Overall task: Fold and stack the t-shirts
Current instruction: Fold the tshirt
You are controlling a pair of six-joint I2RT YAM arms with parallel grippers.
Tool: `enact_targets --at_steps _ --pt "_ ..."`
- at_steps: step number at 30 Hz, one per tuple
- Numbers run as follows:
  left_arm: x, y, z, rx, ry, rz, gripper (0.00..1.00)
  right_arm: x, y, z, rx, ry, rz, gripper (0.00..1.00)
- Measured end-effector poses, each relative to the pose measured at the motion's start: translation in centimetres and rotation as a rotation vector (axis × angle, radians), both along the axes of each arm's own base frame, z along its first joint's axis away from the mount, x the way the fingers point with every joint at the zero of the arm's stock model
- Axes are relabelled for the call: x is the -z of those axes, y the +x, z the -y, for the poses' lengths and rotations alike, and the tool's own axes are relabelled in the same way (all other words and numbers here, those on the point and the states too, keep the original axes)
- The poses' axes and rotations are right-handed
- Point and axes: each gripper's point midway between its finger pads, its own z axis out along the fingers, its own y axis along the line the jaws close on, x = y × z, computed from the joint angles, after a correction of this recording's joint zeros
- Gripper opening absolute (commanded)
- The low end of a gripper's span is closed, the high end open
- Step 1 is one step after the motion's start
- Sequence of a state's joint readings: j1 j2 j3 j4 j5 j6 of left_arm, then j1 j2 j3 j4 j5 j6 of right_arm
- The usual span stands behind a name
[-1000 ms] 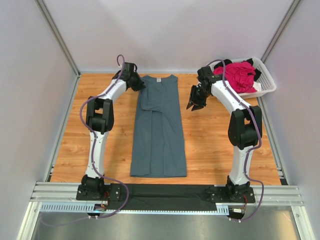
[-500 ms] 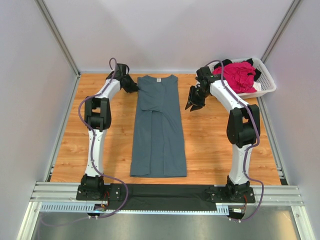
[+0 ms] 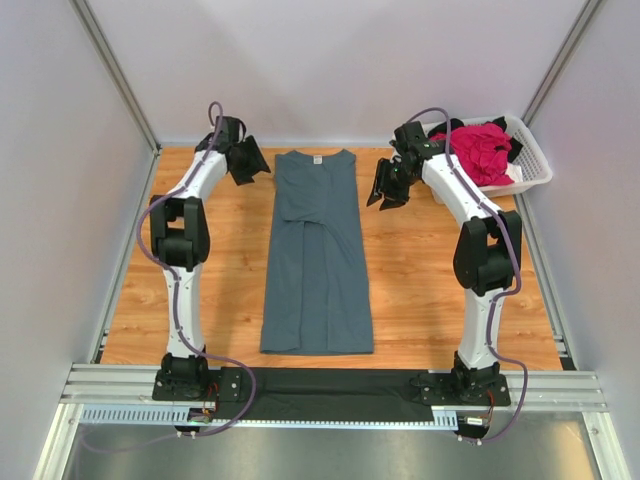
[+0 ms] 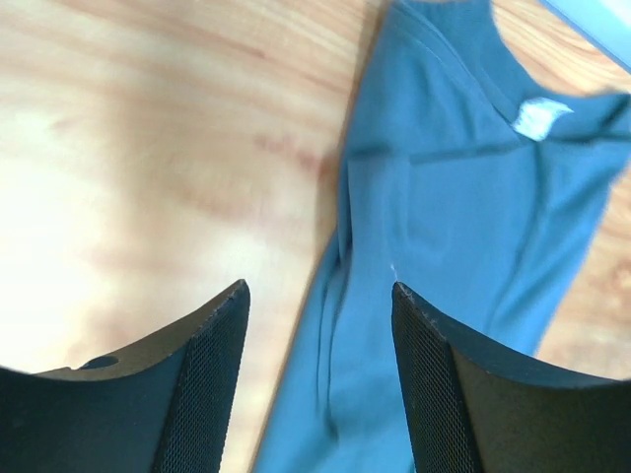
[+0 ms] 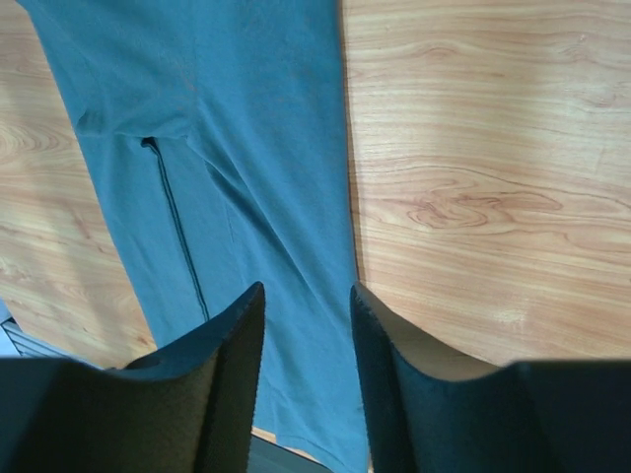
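Left gripper (image 3: 245,160): jaws spread wide with nothing between them. It hangs over bare wood, not touching any cloth.
Right gripper (image 3: 385,190): jaws parted by a narrower gap, also empty and clear of the cloth.
Blue-grey shirt (image 3: 318,250): lies flat on the table (image 3: 430,290) between the two grippers, sides folded in to make a long strip, collar at the far end. Its shoulder edge sits just ahead of the left jaws. In the right wrist view its long side edge runs down to the tip of the right-hand jaw.
Neck label (image 4: 540,116): a small white tag inside the collar, ahead of the left jaws and off to their right.
Pink shirt (image 3: 480,148): heaped in the basket (image 3: 535,170), behind the right jaws and well apart from them.
Black shirt (image 3: 500,127): shows in bits around the pink one in the same basket; how it lies is unclear.
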State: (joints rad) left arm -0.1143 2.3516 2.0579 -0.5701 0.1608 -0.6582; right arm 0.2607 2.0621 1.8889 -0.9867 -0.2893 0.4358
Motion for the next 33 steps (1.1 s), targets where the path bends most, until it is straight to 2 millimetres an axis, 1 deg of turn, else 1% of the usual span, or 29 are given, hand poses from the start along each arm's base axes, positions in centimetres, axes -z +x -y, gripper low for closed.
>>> enact_targets --at_steps 1,3,4,5,6,8,9,10,12,14,16,20,23,24,27,30,33 --pt "-1.1 -0.7 -0.4 0.003 0.011 0.005 0.67 0.0 0.0 -0.1 -0.003 0.0 0.004 0.5" --pt "-3.6 -2.5 -0.9 0.009 0.027 0.019 0.67 0.1 0.0 -0.3 -0.009 0.0 0.007 0.57" --pt "-4.5 -3.4 -1.1 0.012 0.032 0.023 0.67 0.3 -0.2 -0.4 -0.011 0.0 0.009 0.62" --pt "-5.6 -5.0 -1.3 0.013 0.036 0.025 0.67 0.7 -0.5 -0.4 -0.011 -0.001 0.006 0.63" --pt "-6.5 -6.5 -1.5 0.013 0.038 0.021 0.67 1.2 -1.1 -0.5 -0.014 -0.002 -0.002 0.66" --pt "-7.5 -9.4 -1.6 0.022 0.034 0.013 0.67 2.1 -3.1 -0.4 -0.014 -0.006 -0.041 0.69" --pt "-7.7 -11.2 -1.7 0.027 0.029 -0.002 0.67 2.6 -4.2 -0.4 -0.013 -0.007 -0.059 0.7" --pt "-7.5 -13.2 -1.6 0.033 0.021 -0.024 0.67 3.0 -5.3 -0.3 -0.011 -0.009 -0.075 0.73" --pt "-6.8 -17.0 -1.6 0.044 0.003 -0.072 0.67 3.6 -7.8 -0.1 -0.009 -0.012 -0.108 0.76" --pt "-5.4 -21.1 -1.3 0.056 -0.015 -0.136 0.67 3.8 -10.4 -0.1 -0.01 -0.013 -0.122 0.76" --pt "-3.6 -25.4 -0.7 0.07 -0.024 -0.211 0.67 3.7 -12.9 -0.4 -0.02 -0.009 -0.118 0.76" --pt "-0.3 -33.1 1.3 0.13 -0.029 -0.336 0.65 4.1 -18.3 -1.7 -0.056 0.014 -0.112 0.74" --pt "1.6 -38.1 1.6 0.149 -0.036 -0.39 0.64 5.4 -23.0 -1.6 -0.067 0.029 -0.129 0.69" --pt "1.9 -39.4 1.4 0.146 -0.041 -0.393 0.64 5.8 -24.5 -1.2 -0.062 0.028 -0.139 0.68" --pt "2.4 -42.0 0.9 0.132 -0.068 -0.358 0.64 6.8 -27.7 -0.7 -0.054 0.045 -0.135 0.66" --pt "2.5 -43.0 0.8 0.128 -0.103 -0.293 0.64 7.8 -30.1 -1.0 -0.069 0.069 -0.124 0.64" --pt "3.2 -43.6 1.0 0.13 -0.123 -0.279 0.63 9.1 -32.2 -1.4 -0.08 0.063 -0.144 0.61"
